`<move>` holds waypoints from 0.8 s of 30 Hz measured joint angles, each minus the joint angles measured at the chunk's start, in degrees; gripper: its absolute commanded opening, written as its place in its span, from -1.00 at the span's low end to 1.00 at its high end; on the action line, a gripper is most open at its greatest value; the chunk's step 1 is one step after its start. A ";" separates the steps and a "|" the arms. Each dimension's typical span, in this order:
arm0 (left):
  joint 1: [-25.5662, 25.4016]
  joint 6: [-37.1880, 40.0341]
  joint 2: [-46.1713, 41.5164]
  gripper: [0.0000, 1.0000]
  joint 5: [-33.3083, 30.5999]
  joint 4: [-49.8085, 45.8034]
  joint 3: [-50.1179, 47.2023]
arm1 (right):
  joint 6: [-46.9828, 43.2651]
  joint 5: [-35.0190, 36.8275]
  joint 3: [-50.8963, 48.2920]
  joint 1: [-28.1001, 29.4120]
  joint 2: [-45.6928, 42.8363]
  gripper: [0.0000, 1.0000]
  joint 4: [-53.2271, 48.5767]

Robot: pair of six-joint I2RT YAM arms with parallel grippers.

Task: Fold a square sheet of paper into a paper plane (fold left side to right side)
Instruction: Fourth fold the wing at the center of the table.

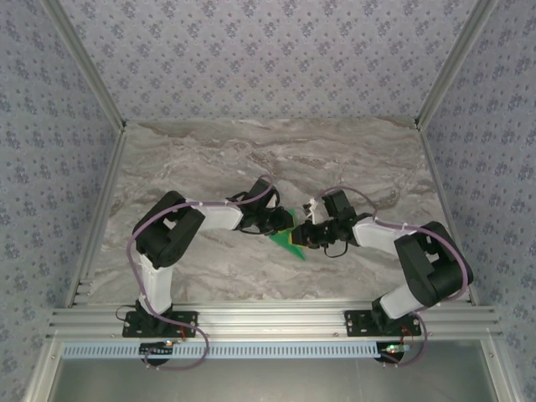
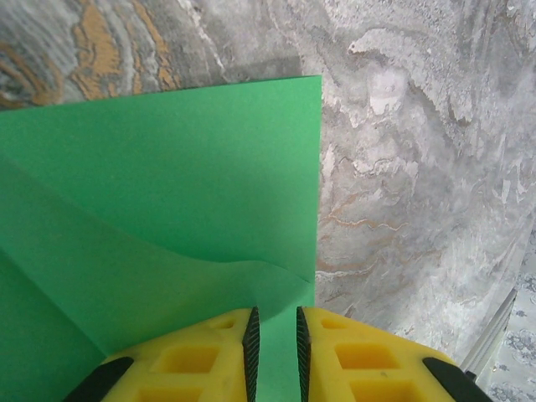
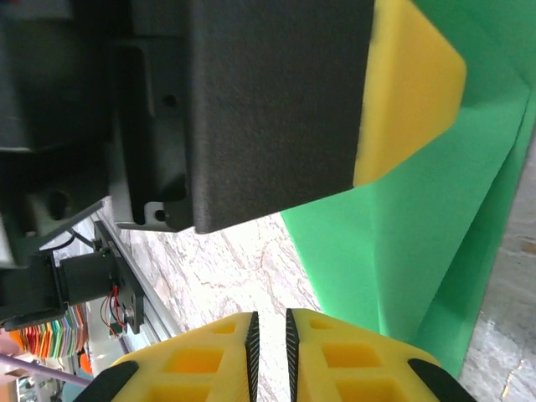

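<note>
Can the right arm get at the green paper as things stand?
Probably yes: the right gripper sits beside the green paper, bare marble under its nearly closed jaws. The left gripper, already over the sheet, crowds it.

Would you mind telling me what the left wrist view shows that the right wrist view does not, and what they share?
Left wrist alone: the left gripper's parted fingertips over the green paper, with the paper's straight top and right edges against the marble table.

Right wrist alone: the right gripper, jaws nearly together with bare marble between them, and the left gripper's black body with its yellow finger seen from outside.

Both: the creased green paper and the marble table.
</note>
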 measured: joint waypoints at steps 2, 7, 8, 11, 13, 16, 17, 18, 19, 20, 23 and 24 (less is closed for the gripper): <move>0.00 0.00 0.00 -0.57 0.00 0.00 0.00 | 0.02 -0.07 0.00 0.00 0.85 -0.60 -0.02; 0.00 -0.02 -0.02 -0.57 0.00 0.07 -0.07 | -0.28 0.28 0.00 0.55 2.99 -0.60 -0.52; 0.00 0.00 -0.02 -0.57 0.00 0.07 -0.07 | -0.57 0.46 0.00 0.66 3.28 -0.60 -0.92; 0.00 0.00 -0.02 -0.57 0.00 0.04 -0.07 | -1.33 1.27 0.00 0.92 3.58 -0.60 -1.86; 0.00 0.00 -0.02 -0.57 0.00 0.04 -0.07 | -1.95 1.84 0.02 1.11 3.78 -0.60 -2.54; 0.00 0.00 -0.02 -0.57 0.00 0.04 -0.07 | -2.93 2.80 0.02 1.25 3.98 -0.60 -3.65; 0.00 0.00 -0.02 -0.57 0.00 0.04 -0.07 | -3.17 3.08 0.02 1.27 3.98 -0.60 -4.00; 0.00 0.00 -0.02 -0.57 0.00 0.04 -0.07 | -3.61 3.39 0.02 1.29 3.98 -0.60 -4.42; 0.00 -0.02 -0.02 -0.57 0.00 0.04 -0.07 | -3.82 3.69 0.02 1.29 3.98 -0.60 -4.70; 0.00 0.00 -0.02 -0.57 0.00 0.04 -0.07 | -4.07 3.87 0.02 1.29 3.98 -0.60 -4.94; 0.00 0.00 -0.02 -0.57 0.00 0.04 -0.07 | -4.57 4.48 0.04 1.38 3.98 -0.60 -5.49; 0.00 0.00 -0.02 -0.57 0.00 0.04 -0.07 | -4.74 4.79 0.07 1.51 3.98 -0.60 -5.68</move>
